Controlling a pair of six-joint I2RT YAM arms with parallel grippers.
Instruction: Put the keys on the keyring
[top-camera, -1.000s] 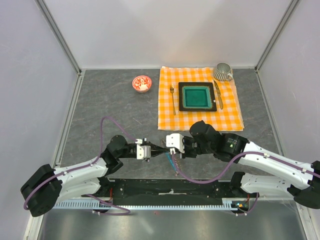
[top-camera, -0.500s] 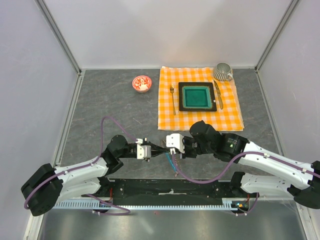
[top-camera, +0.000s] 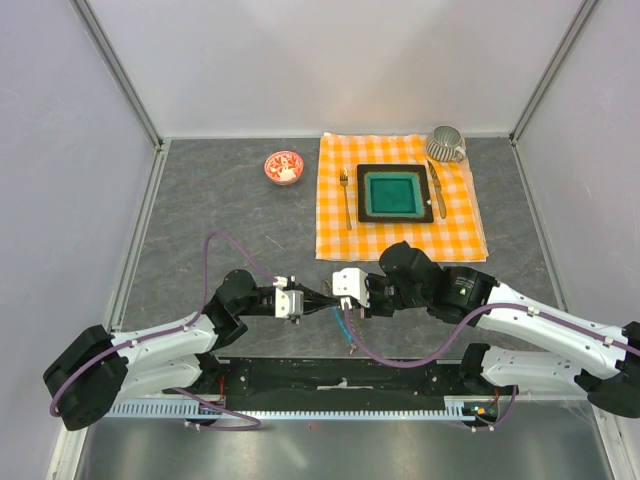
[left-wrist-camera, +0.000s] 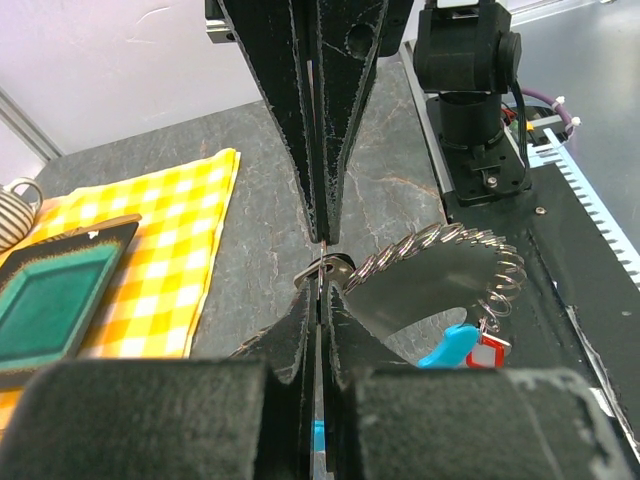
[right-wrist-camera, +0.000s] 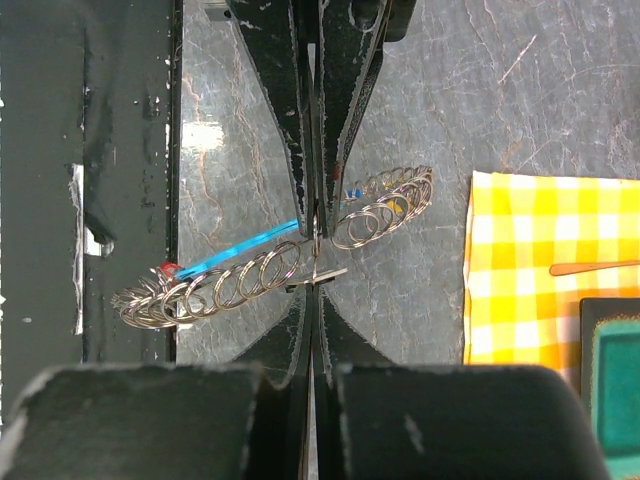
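The keyring (right-wrist-camera: 255, 278) hangs in the air above the near edge of the table (top-camera: 220, 220), between the two arms. It does not rest on anything. Its thin wire carries a long row of small loops, and a cyan-blue piece (right-wrist-camera: 240, 249) runs beside this row.

Several tags are already on it. A red tag (right-wrist-camera: 168, 268) sits at one end, and a yellow tag (right-wrist-camera: 397, 205) and a blue tag (right-wrist-camera: 350, 190) are close together at the other end. So I judge that most of the keys are on the ring, and I see no loose key on the table.

The left gripper (left-wrist-camera: 316, 300) and the right gripper (left-wrist-camera: 322, 232) meet tip to tip at the middle of the ring. The jaws of both are pressed together, and both seem to pinch the wire at the same spot. A small flat metal piece (right-wrist-camera: 322, 273) lies just at this spot. It may be the blade of a last key, but I cannot tell this, nor whether it is already threaded. If it is a key, only this one is left to slide on.

Farther away, well apart from the grippers, a checked cloth (top-camera: 400, 225) lies with a green plate (top-camera: 393, 193), a fork (top-camera: 345, 195), a knife (top-camera: 436, 188) and a cup (top-camera: 446, 145). A small red-and-white bowl (top-camera: 283, 166) stands to its left.
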